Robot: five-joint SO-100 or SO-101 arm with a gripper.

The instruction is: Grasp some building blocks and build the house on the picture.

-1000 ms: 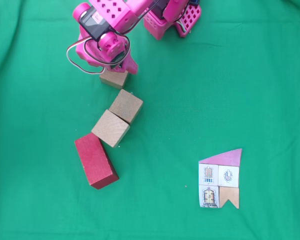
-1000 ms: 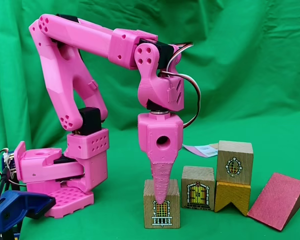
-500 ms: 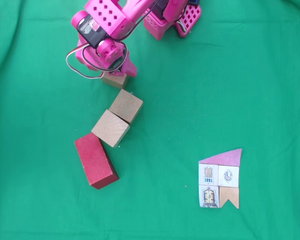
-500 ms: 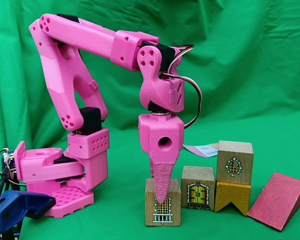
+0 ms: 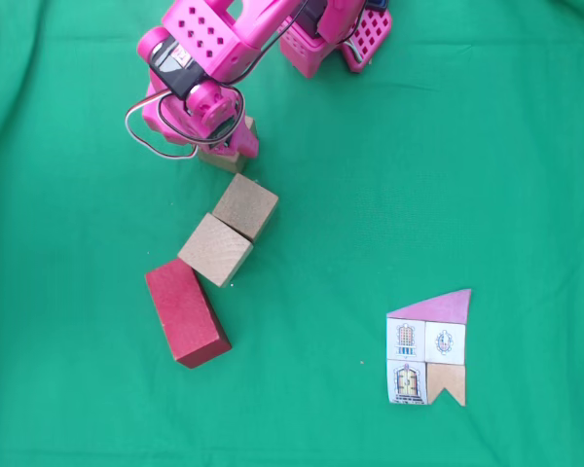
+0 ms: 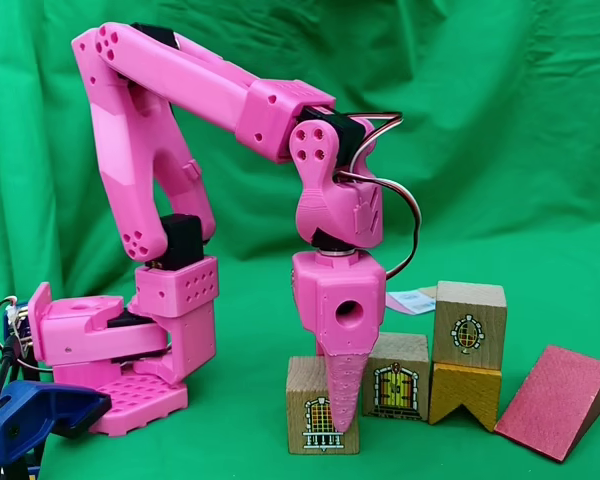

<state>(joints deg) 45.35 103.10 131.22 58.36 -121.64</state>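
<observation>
Fingers [image 6: 342, 420] on the pink arm are pointing straight down and sit right over the front face of the light-tan wooden cube with the window print [image 6: 322, 406]. From the side camera one pink tapered finger [image 6: 342, 385] overlaps that face, but I honestly can't tell how wide they're set or whether they're actually clamping it. From the top-down camera the wrist covers most of that same cube [image 5: 226, 159], so no help there.

The cube sits nearest the arm's base, at the upper end of a diagonal line of blocks on the green cloth counter [image 5: 487, 146]. Next along are two more plain light-tan wooden cubes [image 5: 245, 206] [image 5: 215, 249], touching each other, then the dark-red wooden wedge [image 5: 186, 312], long axis roughly along the same diagonal.

The small paper house picture [image 5: 427, 347] with the pink roof lies well apart, toward the lower right in the top view. So my guess is that whatever gets lifted has to travel away from the base and across to that side.
</observation>
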